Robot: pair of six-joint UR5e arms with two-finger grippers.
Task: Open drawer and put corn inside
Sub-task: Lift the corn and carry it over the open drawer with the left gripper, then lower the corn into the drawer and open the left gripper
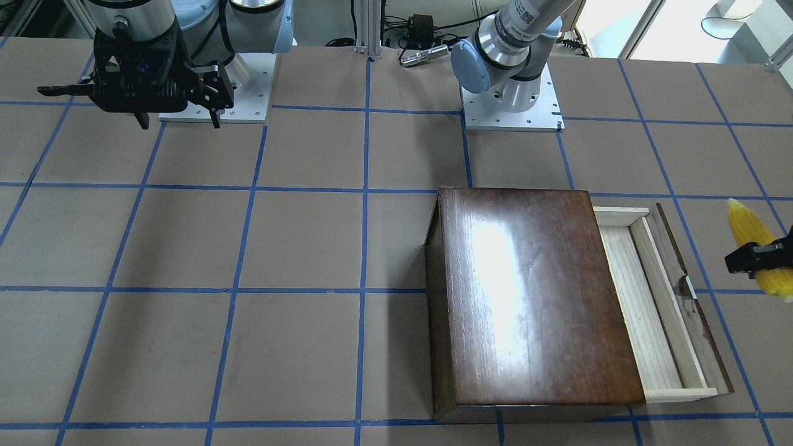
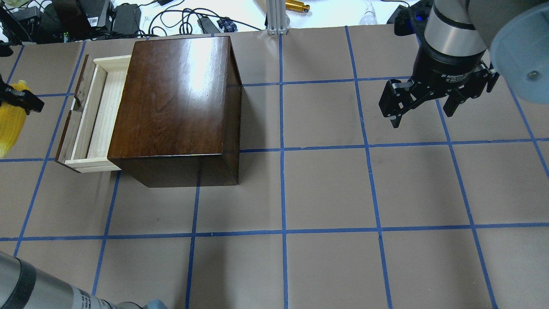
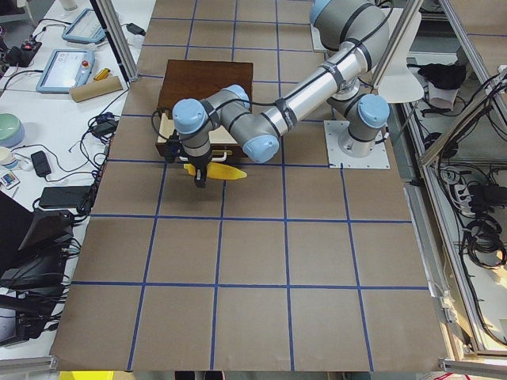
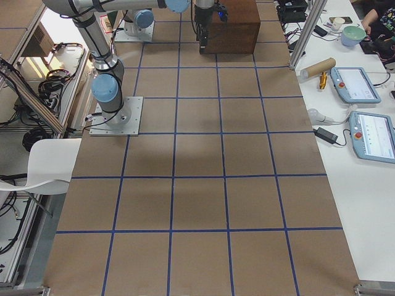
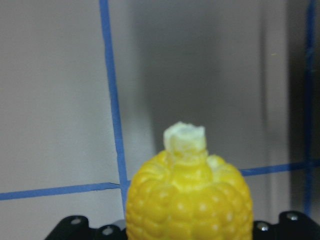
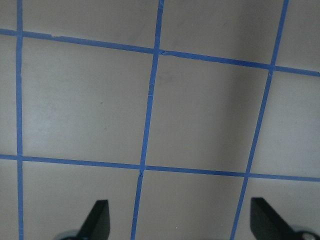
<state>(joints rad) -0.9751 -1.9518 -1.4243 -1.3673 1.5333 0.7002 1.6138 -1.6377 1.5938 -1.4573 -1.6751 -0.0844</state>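
Observation:
The drawer [image 2: 95, 116] of pale wood stands pulled out of the dark-brown box [image 2: 176, 103]; it also shows in the front-facing view [image 1: 644, 310], with its dark front panel and small metal pull [image 1: 684, 286]. My left gripper [image 1: 759, 257] is shut on the yellow corn [image 1: 753, 238] and holds it above the table, just beyond the drawer's front panel. The corn also shows at the overhead view's left edge [image 2: 10, 122] and close up in the left wrist view [image 5: 187, 195]. My right gripper [image 2: 422, 107] is open and empty, hanging far from the box.
The table [image 2: 300, 193] is brown paper with a blue tape grid. The arm bases [image 1: 511, 105] stand at its robot side. Cables and devices [image 2: 128, 17] lie beyond the far edge behind the box.

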